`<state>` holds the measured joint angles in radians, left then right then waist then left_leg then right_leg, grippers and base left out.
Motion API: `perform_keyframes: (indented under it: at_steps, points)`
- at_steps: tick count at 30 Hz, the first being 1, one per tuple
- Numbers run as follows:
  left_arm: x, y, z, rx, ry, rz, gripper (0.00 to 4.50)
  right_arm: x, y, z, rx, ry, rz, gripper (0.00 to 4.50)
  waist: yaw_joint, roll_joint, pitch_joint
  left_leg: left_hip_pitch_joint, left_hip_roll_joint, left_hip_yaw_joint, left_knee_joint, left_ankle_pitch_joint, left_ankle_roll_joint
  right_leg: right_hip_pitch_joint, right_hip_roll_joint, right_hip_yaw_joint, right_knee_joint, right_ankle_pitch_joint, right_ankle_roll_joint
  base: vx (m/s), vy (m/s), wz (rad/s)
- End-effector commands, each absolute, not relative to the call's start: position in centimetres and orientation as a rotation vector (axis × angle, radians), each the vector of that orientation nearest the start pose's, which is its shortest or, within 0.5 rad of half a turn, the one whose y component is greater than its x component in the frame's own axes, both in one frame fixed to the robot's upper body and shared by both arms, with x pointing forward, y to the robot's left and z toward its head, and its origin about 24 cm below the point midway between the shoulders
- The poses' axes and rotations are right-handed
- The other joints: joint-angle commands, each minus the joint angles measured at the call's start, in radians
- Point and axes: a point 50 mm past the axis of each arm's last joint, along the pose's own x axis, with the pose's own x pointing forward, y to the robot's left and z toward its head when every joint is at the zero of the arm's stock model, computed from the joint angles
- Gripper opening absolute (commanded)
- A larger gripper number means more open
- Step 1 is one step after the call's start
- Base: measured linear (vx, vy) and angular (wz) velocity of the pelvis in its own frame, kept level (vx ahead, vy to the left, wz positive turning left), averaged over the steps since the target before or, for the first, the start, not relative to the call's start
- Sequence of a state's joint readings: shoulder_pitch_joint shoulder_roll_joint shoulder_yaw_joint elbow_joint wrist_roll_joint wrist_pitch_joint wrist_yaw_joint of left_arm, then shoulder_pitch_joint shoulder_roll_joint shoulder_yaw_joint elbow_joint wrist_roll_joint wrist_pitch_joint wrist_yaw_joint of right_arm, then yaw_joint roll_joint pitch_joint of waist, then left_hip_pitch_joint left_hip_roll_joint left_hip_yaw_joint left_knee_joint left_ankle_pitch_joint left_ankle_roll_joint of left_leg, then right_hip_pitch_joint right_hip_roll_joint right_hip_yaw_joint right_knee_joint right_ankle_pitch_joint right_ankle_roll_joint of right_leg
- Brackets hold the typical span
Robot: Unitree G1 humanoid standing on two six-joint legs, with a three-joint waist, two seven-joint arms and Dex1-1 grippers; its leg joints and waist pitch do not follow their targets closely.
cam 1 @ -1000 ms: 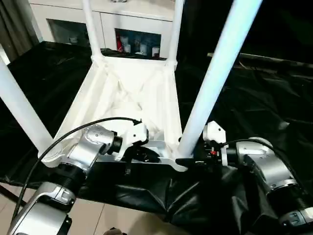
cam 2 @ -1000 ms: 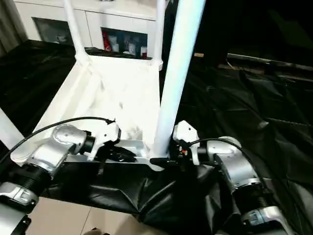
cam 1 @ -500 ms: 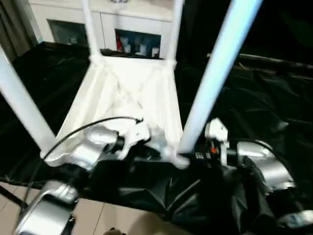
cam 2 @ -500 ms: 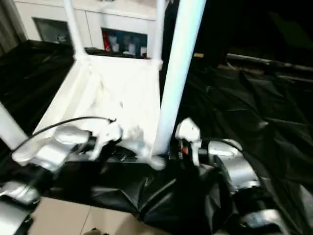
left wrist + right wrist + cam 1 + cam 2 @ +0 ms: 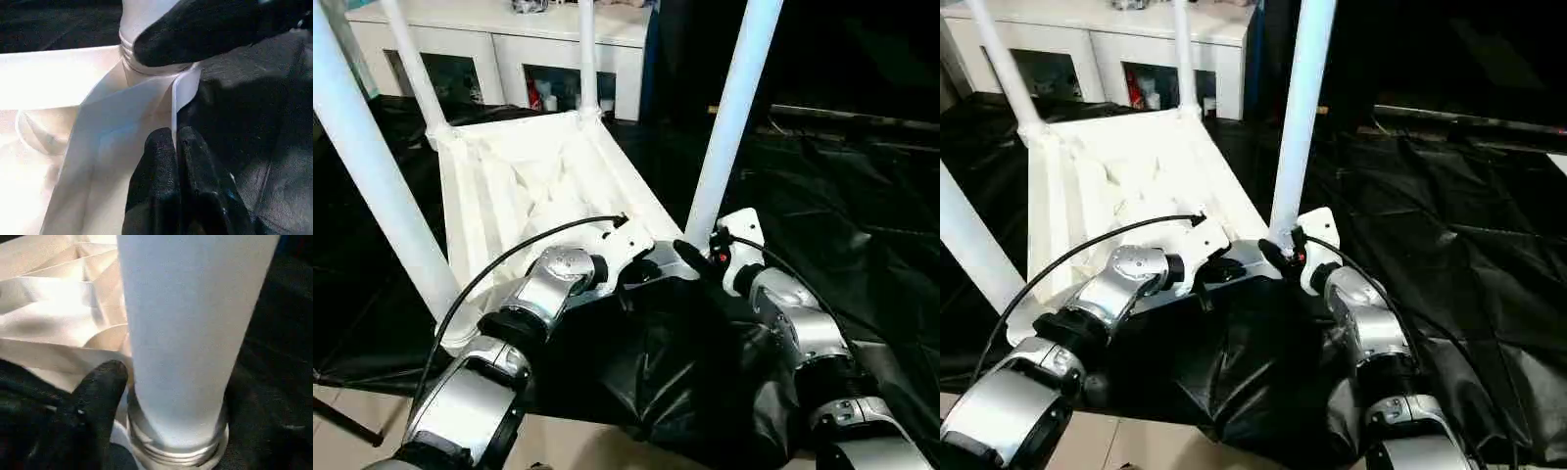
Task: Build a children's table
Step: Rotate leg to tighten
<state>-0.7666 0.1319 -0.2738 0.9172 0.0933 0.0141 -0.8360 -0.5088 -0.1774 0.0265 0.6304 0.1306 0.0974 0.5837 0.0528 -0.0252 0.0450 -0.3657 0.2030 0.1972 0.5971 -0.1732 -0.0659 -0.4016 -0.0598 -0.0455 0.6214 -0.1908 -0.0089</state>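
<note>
The children's table lies upside down on the black cloth, its ribbed white tabletop facing up. Four white legs stand in its corner sockets: the near right leg, the near left leg and two far legs. My left gripper is shut on the tabletop's thin near rim, close to the near right corner. My right gripper sits at the base of the near right leg. One black finger presses the leg's collar; the other finger is hidden behind the leg.
A white cabinet with glass doors stands behind the work table. Black cloth covers the surface to the right and hangs over the front edge. Light floor shows below at the left.
The tabletop has swung and slid: its far end now points left and its near right corner sits farther from me. Both grippers moved along with that corner.
</note>
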Motion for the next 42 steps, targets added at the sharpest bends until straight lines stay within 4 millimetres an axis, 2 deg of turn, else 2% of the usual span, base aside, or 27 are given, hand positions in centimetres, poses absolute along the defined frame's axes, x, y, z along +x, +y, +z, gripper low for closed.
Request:
perform_keyframes:
  at_steps: [1,3,4,6,7,9,10,14,15,17,20,21,22,30,34,36,37,38,39,41,42]
  points:
    - [34.6,5.7,6.4,0.367,0.232,-1.175,0.0,32.0,-10.6,3.3,0.004,0.262,0.873,3.63,0.005,-0.008,-0.053,0.009,0.025,-0.021,-0.072,-0.282,0.035,0.04,-0.076,0.04,-0.103,-0.324,-0.171,0.0,0.0,0.0]
    - [34.3,6.0,6.4,0.365,0.219,-1.219,0.0,31.8,-11.1,3.5,-0.019,0.264,0.918,3.68,0.008,-0.007,-0.054,0.009,0.026,-0.021,-0.071,-0.277,0.04,0.042,-0.076,0.041,-0.101,-0.311,-0.176,0.0,0.0,0.0]
    - [33.9,6.6,6.3,0.366,0.227,-1.269,0.0,31.2,-11.8,3.6,-0.049,0.274,1.002,3.68,0.007,-0.012,-0.054,0.009,0.027,-0.02,-0.072,-0.277,0.043,0.042,-0.076,0.041,-0.1,-0.307,-0.178,0.0,0.0,0.0]
    - [33.6,7.0,6.3,0.373,0.226,-1.306,0.0,30.8,-12.4,3.7,-0.067,0.278,1.058,3.68,0.013,-0.009,-0.053,0.01,0.031,-0.021,-0.073,-0.272,0.05,0.042,-0.079,0.042,-0.098,-0.301,-0.185,0.0,0.0,0.0]
    - [33.2,7.9,6.2,0.379,0.248,-1.355,0.0,30.1,-13.3,3.9,-0.1,0.285,1.14,3.68,0.014,-0.012,-0.054,0.01,0.034,-0.021,-0.073,-0.27,0.052,0.043,-0.08,0.041,-0.094,-0.29,-0.191,0.0,0.0,0.0]
    - [32.6,8.7,6.2,0.374,0.254,-1.421,0.0,29.6,-14.3,4.3,-0.123,0.292,1.2,3.68,0.018,-0.01,-0.054,0.01,0.035,-0.019,-0.072,-0.255,0.061,0.042,-0.081,0.043,-0.093,-0.262,-0.199,0.0,0.0,0.0]
    - [32.3,9.0,6.3,0.366,0.258,-1.452,0.0,29.5,-14.6,4.5,-0.13,0.297,1.224,3.68,0.021,-0.012,-0.055,0.01,0.036,-0.018,-0.073,-0.243,0.062,0.045,-0.08,0.041,-0.089,-0.244,-0.205,0.0,0.0,0.0]
    - [31.3,10.3,6.3,0.346,0.31,-1.56,0.0,29.0,-15.6,4.8,-0.177,0.322,1.295,3.68,0.031,-0.004,-0.056,0.013,0.042,-0.012,-0.073,-0.213,0.066,0.039,-0.075,0.041,-0.082,-0.174,-0.232,0.0,0.0,0.0]
    - [31.0,10.8,6.4,0.35,0.328,-1.584,0.0,29.0,-15.9,4.8,-0.2,0.33,1.305,3.68,0.039,-0.003,-0.058,0.016,0.043,-0.01,-0.072,-0.207,0.062,0.038,-0.076,0.041,-0.078,-0.152,-0.242,0.0,0.0,0.0]
    - [30.9,11.3,6.4,0.361,0.335,-1.581,0.0,29.1,-15.9,4.9,-0.204,0.331,1.308,3.68,0.043,-0.005,-0.057,0.013,0.041,-0.01,-0.072,-0.198,0.057,0.04,-0.077,0.041,-0.076,-0.143,-0.242,0.0,0.0,0.0]
    - [30.9,11.9,6.5,0.367,0.347,-1.571,0.0,29.1,-15.6,5.1,-0.193,0.328,1.325,3.68,0.043,-0.009,-0.055,0.011,0.039,-0.011,-0.074,-0.213,0.049,0.042,-0.079,0.041,-0.079,-0.181,-0.228,0.0,0.0,0.0]
    - [31.0,12.0,6.5,0.368,0.344,-1.565,0.0,29.1,-15.5,5.1,-0.189,0.328,1.331,3.42,0.041,-0.008,-0.055,0.012,0.04,-0.012,-0.075,-0.221,0.042,0.041,-0.08,0.041,-0.081,-0.202,-0.221,0.0,0.0,0.0]
    - [31.0,12.0,6.6,0.364,0.343,-1.558,0.0,29.1,-15.4,5.1,-0.187,0.331,1.337,3.42,0.039,-0.012,-0.054,0.012,0.039,-0.013,-0.076,-0.225,0.039,0.041,-0.079,0.041,-0.083,-0.213,-0.217,0.0,0.0,0.0]
    - [31.1,12.2,6.8,0.355,0.331,-1.529,0.0,28.9,-14.8,4.9,-0.164,0.336,1.367,2.82,0.036,-0.011,-0.054,0.012,0.038,-0.012,-0.074,-0.209,0.042,0.04,-0.078,0.042,-0.082,-0.199,-0.216,0.0,0.0,0.0]
    - [32.2,11.7,6.7,0.348,0.299,-1.4,0.0,29.4,-15.0,4.0,-0.147,0.342,1.244,2.77,0.034,-0.011,-0.053,0.012,0.036,-0.013,-0.074,-0.212,0.036,0.04,-0.079,0.042,-0.084,-0.205,-0.215,0.0,0.0,0.0]
    - [32.8,11.5,6.5,0.361,0.301,-1.328,0.0,30.0,-15.1,3.4,-0.137,0.356,1.136,2.75,0.028,-0.013,-0.051,0.011,0.033,-0.014,-0.075,-0.229,0.027,0.04,-0.079,0.042,-0.089,-0.25,-0.203,0.0,0.0,0.0]
    - [33.6,11.1,6.4,0.366,0.294,-1.239,0.0,30.6,-15.2,2.8,-0.117,0.367,1.011,2.74,0.023,-0.012,-0.05,0.013,0.03,-0.014,-0.076,-0.244,0.013,0.036,-0.078,0.041,-0.095,-0.291,-0.19,0.0,0.0,0.0]
    - [33.9,10.9,6.4,0.364,0.291,-1.208,0.0,30.9,-15.2,2.6,-0.111,0.37,0.967,2.74,0.022,-0.013,-0.052,0.015,0.029,-0.015,-0.075,-0.251,0.005,0.037,-0.079,0.041,-0.095,-0.308,-0.186,0.0,0.0,0.0]
    - [34.4,10.1,6.5,0.342,0.279,-1.166,0.0,31.2,-15.0,2.1,-0.065,0.382,0.874,2.74,0.019,-0.015,-0.054,0.01,0.028,-0.02,-0.076,-0.242,-0.001,0.045,-0.083,0.04,-0.093,-0.319,-0.175,0.0,0.0,0.0]
    - [34.6,9.2,6.5,0.338,0.279,-1.143,0.0,31.3,-14.5,1.7,-0.041,0.38,0.814,2.74,0.014,-0.016,-0.053,0.014,0.028,-0.016,-0.074,-0.238,0.005,0.039,-0.079,0.042,-0.098,-0.311,-0.173,0.0,0.0,0.0]
    - [34.7,8.5,6.4,0.339,0.278,-1.13,0.0,31.4,-14.0,1.5,-0.026,0.375,0.777,2.74,0.012,-0.011,-0.054,0.011,0.027,-0.018,-0.074,-0.229,0.012,0.042,-0.08,0.043,-0.096,-0.291,-0.178,0.0,0.0,0.0]
